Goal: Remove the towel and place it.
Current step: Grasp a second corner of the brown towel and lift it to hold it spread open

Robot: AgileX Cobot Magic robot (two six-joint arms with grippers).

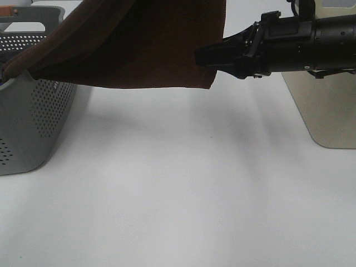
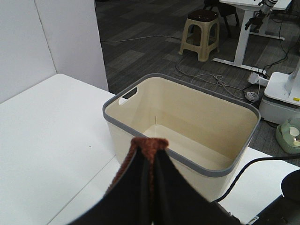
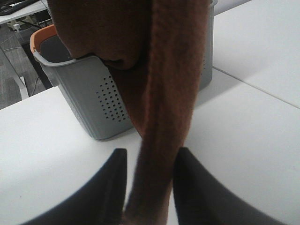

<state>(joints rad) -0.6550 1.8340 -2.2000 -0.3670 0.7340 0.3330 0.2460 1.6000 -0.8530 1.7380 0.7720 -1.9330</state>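
two grippers are at the towel, so read them one by one. the left gripper is clenched on a fold of it. a brown tuft shows just above the tips, and there is no gap between the jaws. the right gripper has its jaws on both sides of a hanging edge, with the cloth running down between them. one finger seems to touch the cloth, but a thin white line shows beside the other, so i cannot tell if it really pinches.

in the high view the towel hangs in the air as a wide brown sheet. one end lies over the rim of the grey basket on the left. the lower corner on the right is at the tips of the right gripper. the lower hem is above the white table and does not touch it. the cream basket stands on the right side, and nothing shows inside it.

i judge that the step in hand is the removal: the towel is raised but not yet free of the grey basket. the next move first calls for a firm pinch from the right gripper. then you need both arms to lift together and carry the cloth toward the cream basket, which i guess is the place for it. keep the cloth spread, so that the trailing end clears the rim and does not drag the grey basket.
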